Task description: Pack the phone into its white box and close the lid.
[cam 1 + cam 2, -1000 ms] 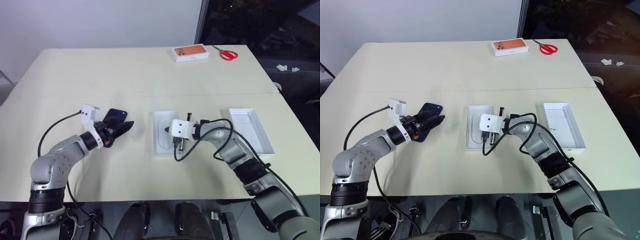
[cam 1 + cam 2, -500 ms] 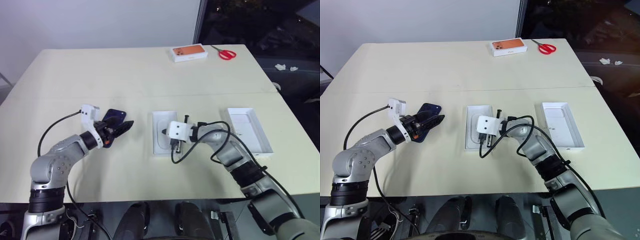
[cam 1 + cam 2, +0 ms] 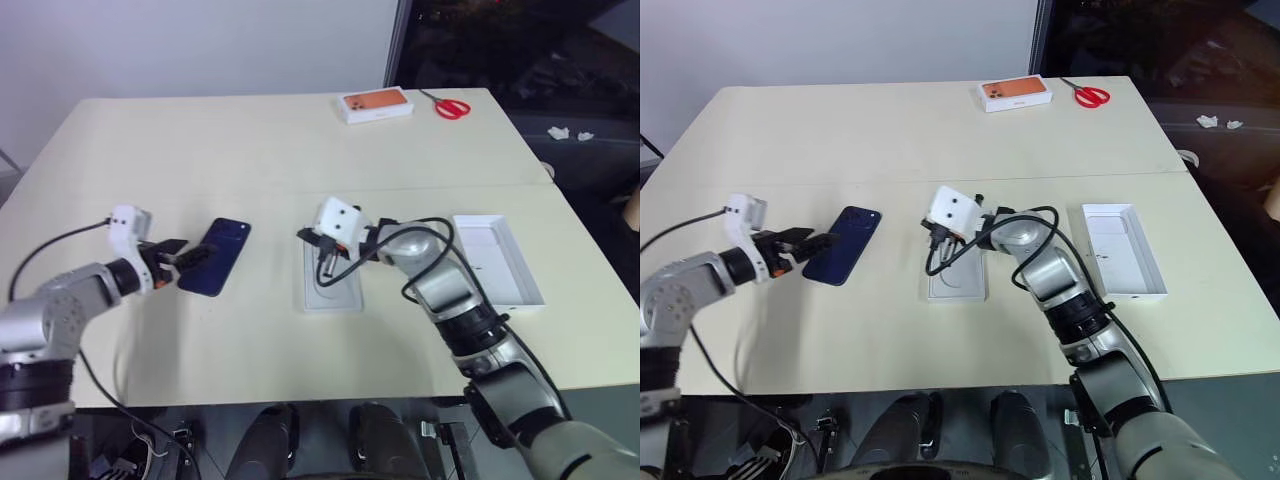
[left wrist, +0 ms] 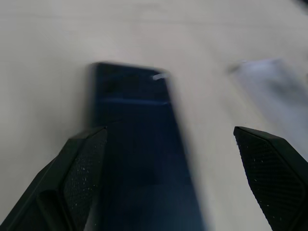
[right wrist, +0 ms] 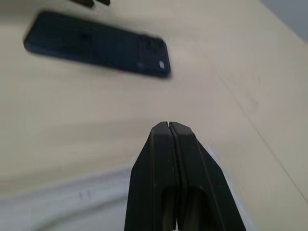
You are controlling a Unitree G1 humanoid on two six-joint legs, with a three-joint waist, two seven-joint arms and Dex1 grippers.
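Fingers of the left gripper (image 3: pixel 190 252) are spread wide at the near end of the phone (image 3: pixel 216 270), which lies flat on the table (image 3: pixel 250 140) left of the white box (image 3: pixel 330 290). The right gripper (image 3: pixel 303 236) is pinched together, empty, over the box's far end. The lid (image 3: pixel 497 263) lies right of the box.

An orange-topped box (image 3: pixel 376 105) lies near the far edge of the cream tabletop (image 3: pixel 250 140). Red-handled scissors (image 3: pixel 447 105) lie just beside that box, toward the tabletop's far right corner.
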